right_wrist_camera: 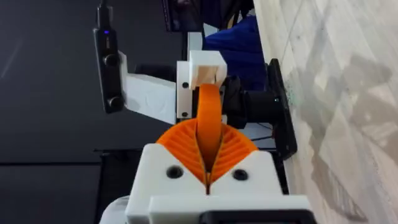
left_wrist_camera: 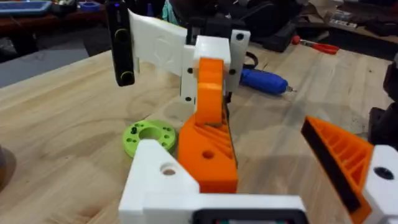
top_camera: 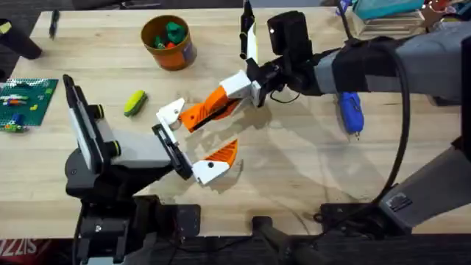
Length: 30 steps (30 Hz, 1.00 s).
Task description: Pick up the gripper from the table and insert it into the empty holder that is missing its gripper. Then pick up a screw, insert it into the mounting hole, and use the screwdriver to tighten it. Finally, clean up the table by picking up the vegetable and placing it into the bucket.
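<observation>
Overhead: bucket [top_camera: 168,43] with green, red toys.

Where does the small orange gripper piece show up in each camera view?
Overhead: the gripper is mid-table, between the right pincer and the holder.
Left wrist: the gripper sits against the white holder, beside the green disc.
Right wrist: the gripper is clamped edge-on between ribbed pads, pointing at the holder.
Shared landmark: the holder.
</observation>
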Available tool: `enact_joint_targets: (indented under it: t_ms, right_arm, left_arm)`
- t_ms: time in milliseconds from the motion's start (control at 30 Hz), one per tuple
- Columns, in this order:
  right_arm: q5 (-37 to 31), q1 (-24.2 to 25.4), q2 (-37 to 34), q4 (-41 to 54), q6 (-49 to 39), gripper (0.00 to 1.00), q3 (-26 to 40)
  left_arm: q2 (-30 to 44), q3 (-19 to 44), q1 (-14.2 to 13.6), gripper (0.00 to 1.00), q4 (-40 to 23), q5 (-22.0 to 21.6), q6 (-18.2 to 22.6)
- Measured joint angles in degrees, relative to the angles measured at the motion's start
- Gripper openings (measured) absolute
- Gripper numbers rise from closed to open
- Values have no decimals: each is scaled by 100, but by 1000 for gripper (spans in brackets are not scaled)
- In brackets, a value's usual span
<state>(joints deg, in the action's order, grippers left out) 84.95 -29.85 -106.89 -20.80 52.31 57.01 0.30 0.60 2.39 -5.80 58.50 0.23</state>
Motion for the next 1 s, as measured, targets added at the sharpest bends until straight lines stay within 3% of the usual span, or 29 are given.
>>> enact_joint_targets:
  t_ms: [367,600,1000]
  right_arm:
    - [0,0,0,-89,47,9,0]
    - [-128,0,0,-910,480,9,-3]
    - [-315,-85,0,-961,753,9,-9]
  left_arm:
    - [1,0,0,986,0,0,2]
    - [-1,0,0,985,7,-25,92]
    - [-1,0,0,985,11,-120,105]
